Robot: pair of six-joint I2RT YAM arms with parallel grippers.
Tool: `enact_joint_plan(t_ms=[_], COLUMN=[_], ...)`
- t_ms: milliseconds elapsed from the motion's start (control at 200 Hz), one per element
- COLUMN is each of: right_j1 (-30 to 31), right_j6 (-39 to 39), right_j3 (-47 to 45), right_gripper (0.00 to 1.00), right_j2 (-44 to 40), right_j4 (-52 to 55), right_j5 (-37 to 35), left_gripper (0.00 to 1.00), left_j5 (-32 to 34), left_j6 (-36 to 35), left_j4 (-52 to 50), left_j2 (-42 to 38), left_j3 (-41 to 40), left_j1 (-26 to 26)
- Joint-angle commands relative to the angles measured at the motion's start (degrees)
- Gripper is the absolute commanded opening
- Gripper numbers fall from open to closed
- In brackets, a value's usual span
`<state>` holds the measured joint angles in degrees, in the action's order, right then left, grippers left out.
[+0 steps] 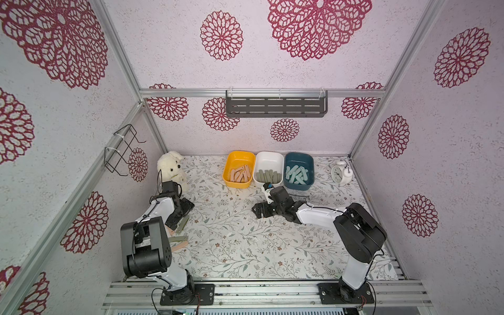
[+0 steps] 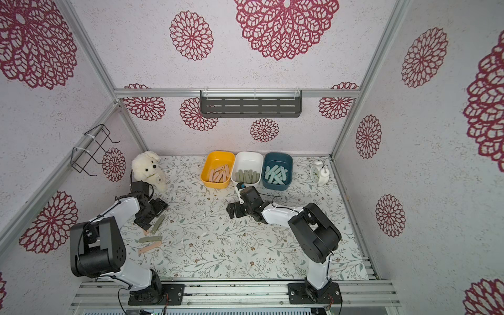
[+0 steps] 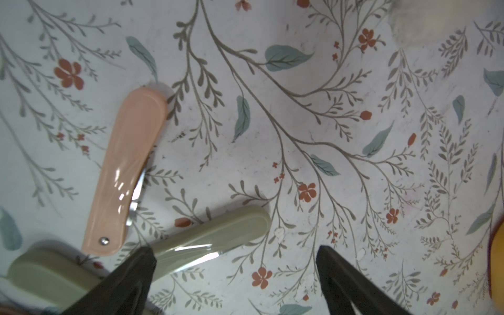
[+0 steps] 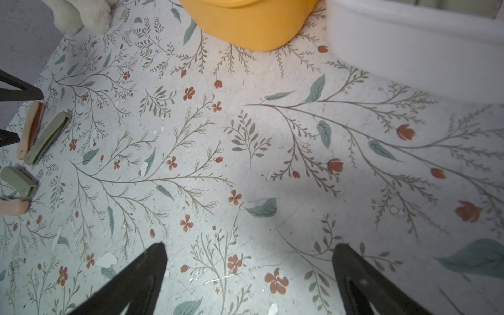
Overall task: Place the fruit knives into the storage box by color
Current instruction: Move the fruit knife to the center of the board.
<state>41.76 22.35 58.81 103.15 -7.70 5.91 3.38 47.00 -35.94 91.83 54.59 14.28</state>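
Observation:
Three storage boxes stand at the back: the yellow one (image 1: 239,161) holds pink fruit knives, the white one (image 1: 268,159) olive ones, the teal one (image 1: 299,158) mint ones. Several knives lie loose at the left: an olive one (image 1: 182,224), another olive one (image 1: 178,238) and two pink ones (image 1: 180,245). My left gripper (image 3: 236,255) hangs open just above them, one fingertip over the end of an olive knife (image 3: 212,234), beside a pink knife (image 3: 128,169). My right gripper (image 4: 249,251) is open over bare mat, in front of the white box (image 4: 409,41).
A white plush dog (image 1: 171,166) sits at the back left, behind the left arm. A white alarm clock (image 1: 339,171) stands at the back right. A grey slotted shelf (image 1: 276,105) hangs on the back wall and a wire rack (image 1: 122,150) on the left wall.

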Motion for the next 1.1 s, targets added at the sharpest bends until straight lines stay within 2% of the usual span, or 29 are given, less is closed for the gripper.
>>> enact_joint_plan(t_ms=[0, 230, 375, 565, 720, 871, 1096], right_j1=[-0.62, -0.80, -0.80, -0.71, -0.45, -0.19, -0.10], right_j6=[0.42, 0.57, 0.58, 0.72, 0.67, 0.68, 0.68], right_j3=[-0.17, 0.12, 0.44, 1.64, 2.65, 2.89, 3.13], right_gripper=[0.99, 0.99, 0.99, 0.99, 0.99, 0.99, 0.99], right_j2=[-2.38, -3.07, -3.49, -3.09, -2.73, -2.80, -2.45], right_j4=[0.21, 1.00, 1.53, 2.38, 2.95, 3.33, 3.53], right_j5=[-0.36, -0.64, -1.29, -1.26, -1.35, -1.77, -1.87], left_gripper=[0.97, 0.97, 0.97, 1.00, 0.88, 0.69, 0.59], left_j5=[0.14, -5.56, -8.41, -9.03, -8.70, -7.95, -4.00], left_j6=[0.14, -0.29, 0.67, 2.64, 3.79, 4.63, 4.25], left_j4=[1.25, 4.76, 5.96, 6.06, 6.58, 6.18, 3.88], left_j2=[1.51, 4.50, 2.22, -1.52, -2.56, -2.10, -1.14], left_j3=[-1.56, -3.22, -5.55, -9.06, -11.05, -11.35, -10.59], left_j1=[0.88, 0.58, -0.43, -3.27, -5.39, -6.87, -8.86])
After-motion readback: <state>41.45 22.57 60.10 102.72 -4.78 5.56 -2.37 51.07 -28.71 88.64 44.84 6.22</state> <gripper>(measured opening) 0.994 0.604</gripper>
